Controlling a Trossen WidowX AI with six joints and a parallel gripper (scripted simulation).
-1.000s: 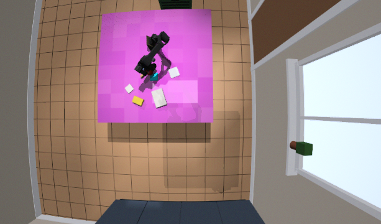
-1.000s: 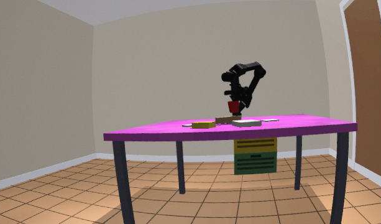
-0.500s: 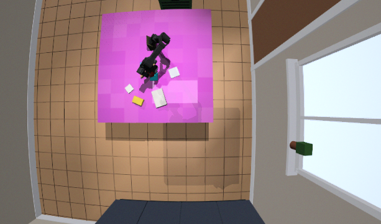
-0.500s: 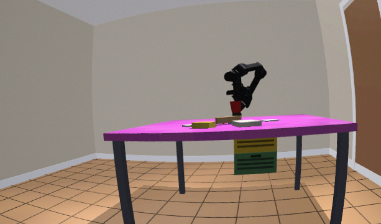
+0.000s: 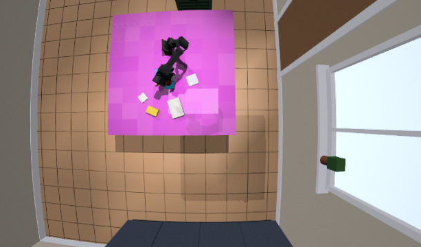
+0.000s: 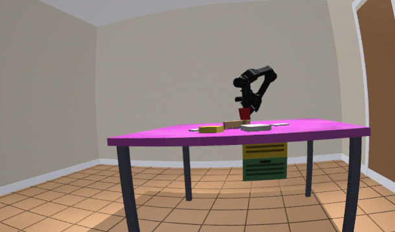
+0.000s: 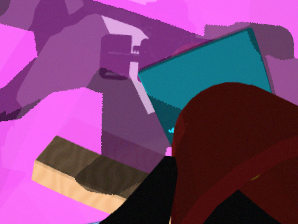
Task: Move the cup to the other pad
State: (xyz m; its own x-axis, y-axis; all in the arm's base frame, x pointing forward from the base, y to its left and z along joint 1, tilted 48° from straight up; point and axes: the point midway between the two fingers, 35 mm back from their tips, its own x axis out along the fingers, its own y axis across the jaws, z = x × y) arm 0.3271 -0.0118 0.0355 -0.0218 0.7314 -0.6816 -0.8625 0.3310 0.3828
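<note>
Clamped on the red cup [image 6: 244, 113], the tool [image 6: 247, 107] holds it upright just above the worktop [image 6: 313, 129], the teal pad [image 7: 206, 79] lying almost directly beneath.

- You have one red cup [image 6: 244, 113], centre of the exterior view.
- One teal pad [image 7: 206, 76], upper right of the wrist view.
- Three white blocks, one yellow block [image 5: 152, 110], one tan block [image 7: 80, 175].
</note>
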